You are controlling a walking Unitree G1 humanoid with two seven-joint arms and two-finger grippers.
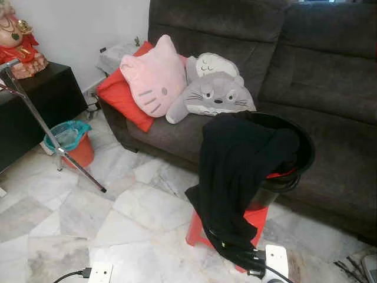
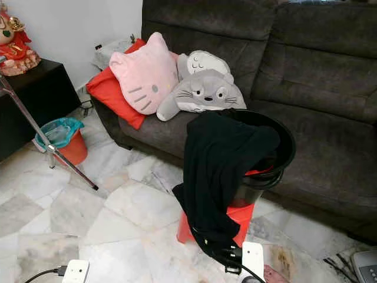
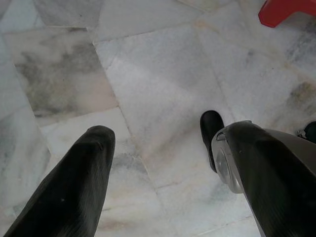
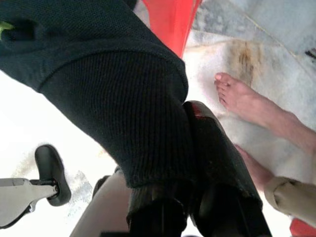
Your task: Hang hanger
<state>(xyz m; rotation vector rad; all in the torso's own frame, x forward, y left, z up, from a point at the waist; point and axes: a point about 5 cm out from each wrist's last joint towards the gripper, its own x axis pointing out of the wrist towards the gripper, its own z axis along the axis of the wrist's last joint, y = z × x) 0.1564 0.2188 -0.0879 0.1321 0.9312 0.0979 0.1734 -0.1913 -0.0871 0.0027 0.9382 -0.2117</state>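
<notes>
Hanger: cannot be told apart from the black garment [image 1: 235, 165]; likely buried in its folds.

Right hand [image 4: 187, 111]: fingers drawn together on a fold of the garment's knit cloth, which wraps over one finger. It sits low, at 6 o'clock from the red stool [image 1: 256, 218].

Left hand [image 3: 155, 131]: fingers spread wide, nothing held, hovering over bare marble floor [image 3: 163, 64].

Garment drapes from the rim of a black tub [image 1: 306, 153] on the stool and trails toward 7 o'clock, down to the right hand. A person's bare foot [image 4: 242, 98] stands on the floor just beside that hand. Metal stand [image 1: 35, 118] is at 9 o'clock, well apart from the stool. Sofa [image 1: 330, 88] is at 12 o'clock.

Risks, as judged:
- Grip is on loose cloth, not on a rigid part, so the hanger could slip out on lifting.
- Garment rests over the tub rim; a pull could tip the tub off the stool.
- Foot is close, so a swing of the right arm could strike it.
</notes>
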